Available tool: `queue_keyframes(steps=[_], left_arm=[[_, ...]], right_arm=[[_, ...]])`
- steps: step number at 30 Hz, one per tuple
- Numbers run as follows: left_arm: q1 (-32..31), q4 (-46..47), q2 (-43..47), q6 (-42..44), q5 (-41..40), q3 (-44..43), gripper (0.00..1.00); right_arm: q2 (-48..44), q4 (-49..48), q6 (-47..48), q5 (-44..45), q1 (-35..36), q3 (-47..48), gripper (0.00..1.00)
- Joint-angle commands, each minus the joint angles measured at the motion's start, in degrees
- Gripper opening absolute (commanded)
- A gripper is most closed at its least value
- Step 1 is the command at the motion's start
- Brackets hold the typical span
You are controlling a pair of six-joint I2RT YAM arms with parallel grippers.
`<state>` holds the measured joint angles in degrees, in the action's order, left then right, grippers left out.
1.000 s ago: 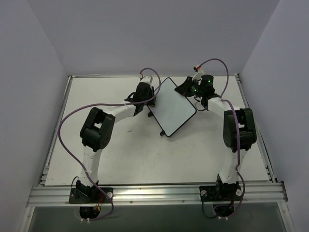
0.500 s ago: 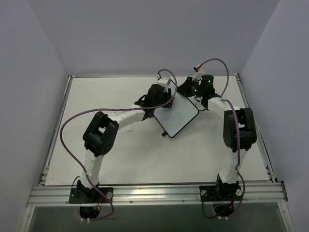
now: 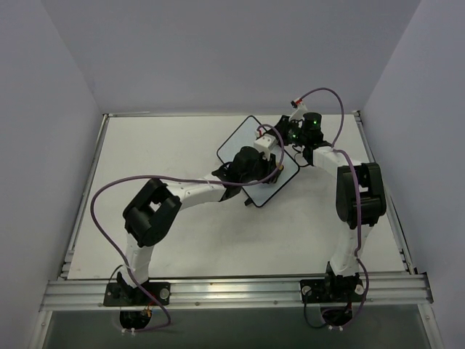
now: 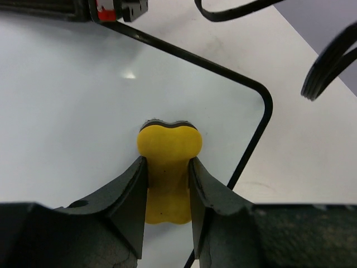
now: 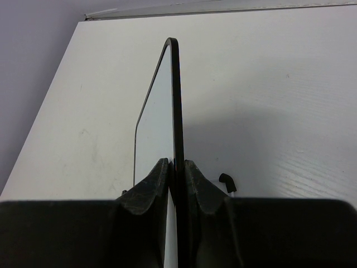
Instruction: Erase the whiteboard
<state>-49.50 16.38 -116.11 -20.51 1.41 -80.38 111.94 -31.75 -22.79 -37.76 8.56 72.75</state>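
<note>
The whiteboard (image 3: 242, 134) sits turned diagonally at the back middle of the table; its visible face shows no marks. My left gripper (image 3: 270, 169) is over the board and shut on a yellow eraser (image 4: 169, 162). The eraser's far end presses on the white surface (image 4: 72, 100) close to a rounded corner of the black frame. My right gripper (image 3: 282, 136) is shut on the board's far right edge. In the right wrist view the board (image 5: 159, 111) stands edge-on between the closed fingers (image 5: 177, 167).
The white table (image 3: 167, 153) is enclosed by grey walls on three sides. A metal rail (image 3: 232, 291) runs along the near edge. Purple cables loop above both arms. A small black foot (image 5: 227, 181) of the board shows next to my right fingers.
My left gripper has swept with the eraser from the board's left edge across its face toward the right corner. The board has shifted slightly. The right gripper has kept its hold.
</note>
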Motion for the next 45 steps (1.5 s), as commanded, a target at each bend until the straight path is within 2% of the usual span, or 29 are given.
queue_keyframes(steps=[1,8,17,26,29,32,37,38,45], left_arm=[[-1.1,-3.2,0.7,-0.9,3.9,3.6,0.02],[1.1,-5.7,3.3,-0.5,-0.8,6.8,0.02],[8.4,-4.4,7.5,-0.2,-0.9,12.7,0.02],[11.5,-7.2,13.8,-0.7,-2.7,13.9,0.02],[12.8,-7.7,14.7,-2.2,-2.7,14.3,0.02],[13.5,-8.7,15.1,-3.1,-3.4,14.0,0.02],[14.8,-9.5,16.6,-4.2,-5.0,13.8,0.02],[15.6,-9.7,16.8,-4.7,-5.0,13.9,0.02],[18.3,-10.0,18.3,-5.7,-4.9,14.1,0.02]], right_arm=[[-1.8,3.0,1.9,-2.7,2.6,-0.9,0.0],[-2.1,3.0,1.9,-2.7,2.7,-0.9,0.0],[-2.3,3.0,2.0,-2.5,2.6,-1.0,0.0],[-2.9,2.8,2.0,-1.4,2.6,-1.6,0.0],[-2.8,2.9,2.0,-1.3,2.6,-1.5,0.08],[-2.5,3.0,2.0,-1.3,2.6,-1.4,0.19],[-2.5,2.9,2.0,-0.5,2.5,-1.6,0.4],[-2.6,3.0,1.9,-0.5,2.5,-1.6,0.47],[-3.3,3.1,2.0,0.0,2.2,-1.8,0.62]])
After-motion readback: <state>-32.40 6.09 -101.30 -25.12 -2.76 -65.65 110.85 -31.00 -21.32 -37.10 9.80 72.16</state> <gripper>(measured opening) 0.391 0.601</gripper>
